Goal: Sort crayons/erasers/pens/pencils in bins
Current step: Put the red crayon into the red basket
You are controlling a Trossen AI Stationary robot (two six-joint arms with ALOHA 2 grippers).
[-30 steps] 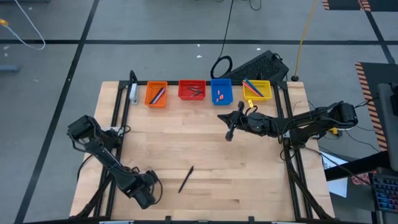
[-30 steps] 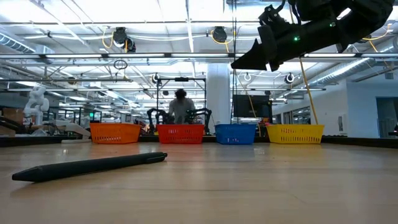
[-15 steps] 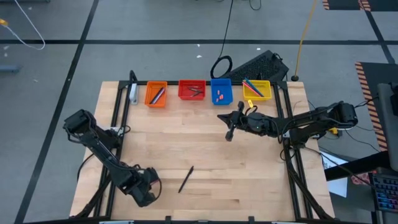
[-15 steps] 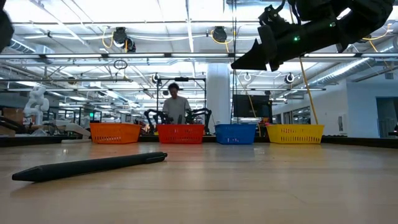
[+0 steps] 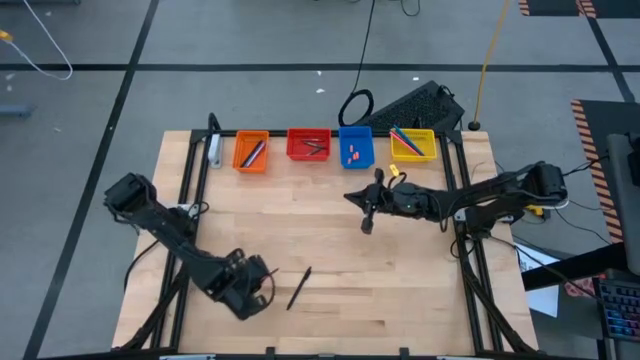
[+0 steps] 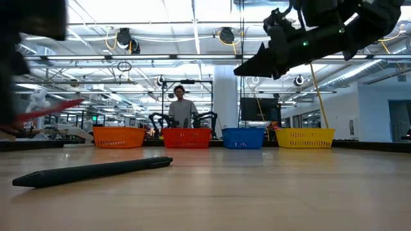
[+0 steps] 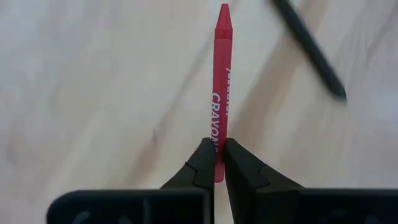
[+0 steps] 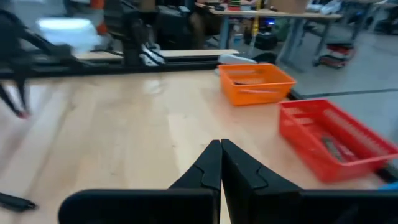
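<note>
Beside the black pen [image 5: 299, 288], left pincer [image 7: 217, 163] clamps a crayon [image 7: 221, 87] (right pincer [image 8: 221, 163] closed, empty).

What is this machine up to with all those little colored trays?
It is sorting writing supplies into four bins at the table's far edge. The left tool is shut on a red crayon, holding it above the table near a dark pen that lies loose on the wood. The right tool is shut and empty, hanging over the table in front of the bins.
</note>
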